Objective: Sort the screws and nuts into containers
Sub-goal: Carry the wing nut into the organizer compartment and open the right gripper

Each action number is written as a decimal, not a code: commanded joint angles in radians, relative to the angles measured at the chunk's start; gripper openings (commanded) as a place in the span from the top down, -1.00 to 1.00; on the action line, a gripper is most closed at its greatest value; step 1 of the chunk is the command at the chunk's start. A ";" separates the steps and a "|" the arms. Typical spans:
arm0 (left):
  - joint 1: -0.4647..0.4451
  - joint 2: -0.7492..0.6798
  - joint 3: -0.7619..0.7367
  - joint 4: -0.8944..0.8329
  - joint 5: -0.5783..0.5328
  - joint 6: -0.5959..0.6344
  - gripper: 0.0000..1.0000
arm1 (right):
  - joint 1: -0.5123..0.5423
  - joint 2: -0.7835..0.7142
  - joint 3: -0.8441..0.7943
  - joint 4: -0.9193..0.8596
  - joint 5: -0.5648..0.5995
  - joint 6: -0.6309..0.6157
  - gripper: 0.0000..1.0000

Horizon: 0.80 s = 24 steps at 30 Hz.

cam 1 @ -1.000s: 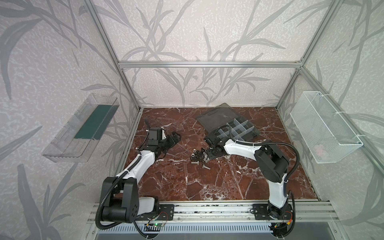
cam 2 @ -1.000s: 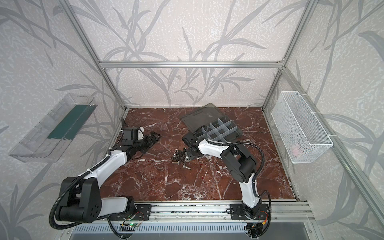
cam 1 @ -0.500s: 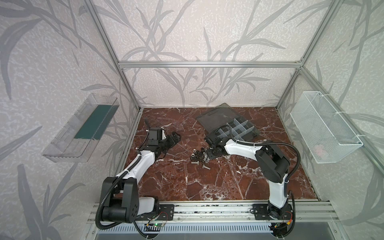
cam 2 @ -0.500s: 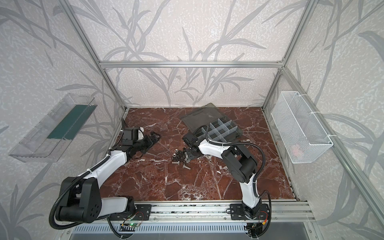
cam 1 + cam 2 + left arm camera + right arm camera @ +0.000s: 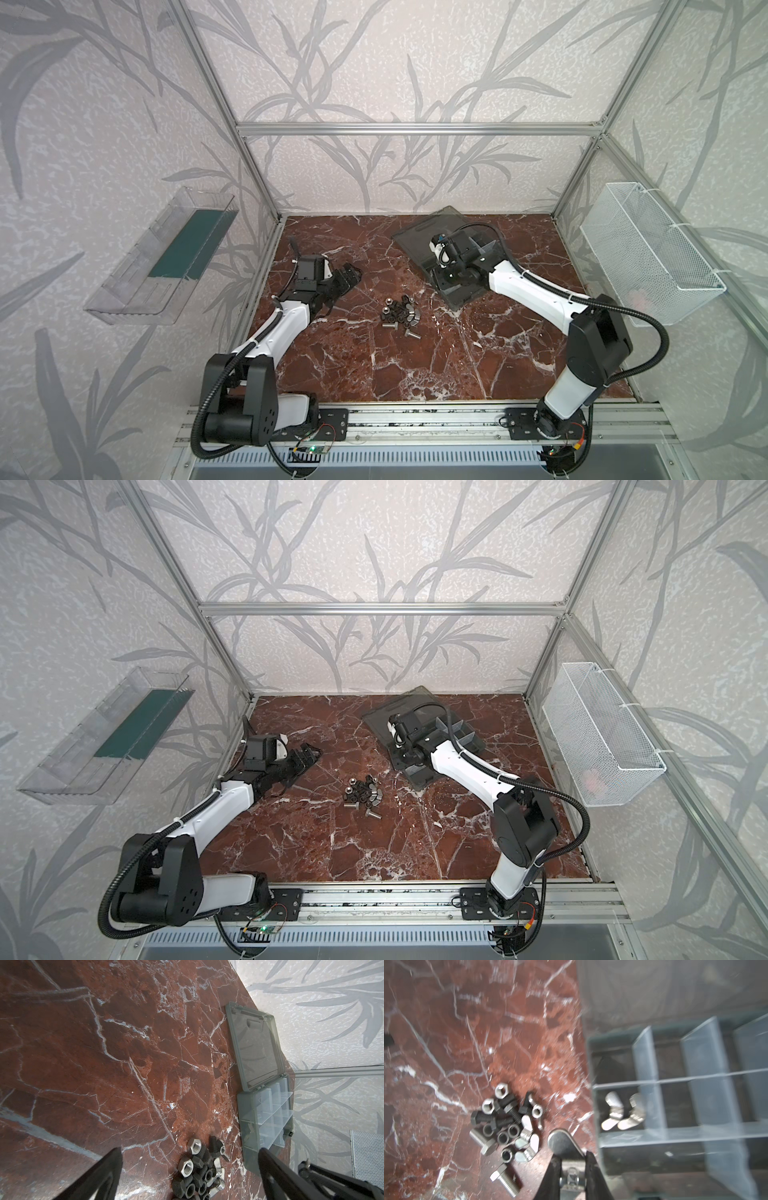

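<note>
Right gripper point(image 5: 571, 1162): clamped on 1 wing nut point(image 5: 560, 1144), poised by organiser box point(image 5: 461, 298) for matching drop | compartment point(image 5: 623, 1089): 2 stored wing nuts point(image 5: 612, 1113) | screws point(image 5: 481, 1142), nuts point(image 5: 489, 1106): heaped on table point(image 5: 374, 365), unsorted | left gripper point(image 5: 351, 276): wide open, clear.

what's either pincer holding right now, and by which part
The right pincer is shut on a silver wing nut, seemingly clamped around its hub, with one flat wing sticking out beyond the jaws. The left pincer is open and holds nothing.
</note>
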 commanded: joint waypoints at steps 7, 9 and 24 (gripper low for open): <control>-0.004 -0.015 0.007 0.010 0.009 -0.018 -0.99 | -0.114 0.140 0.097 -0.031 -0.001 -0.119 1.00; -0.003 -0.016 0.007 0.006 0.008 -0.019 -0.99 | -0.121 0.175 0.114 -0.046 -0.001 -0.121 1.00; -0.003 -0.009 0.008 0.007 0.012 -0.018 -0.99 | -0.122 0.261 0.122 -0.054 -0.022 -0.107 1.00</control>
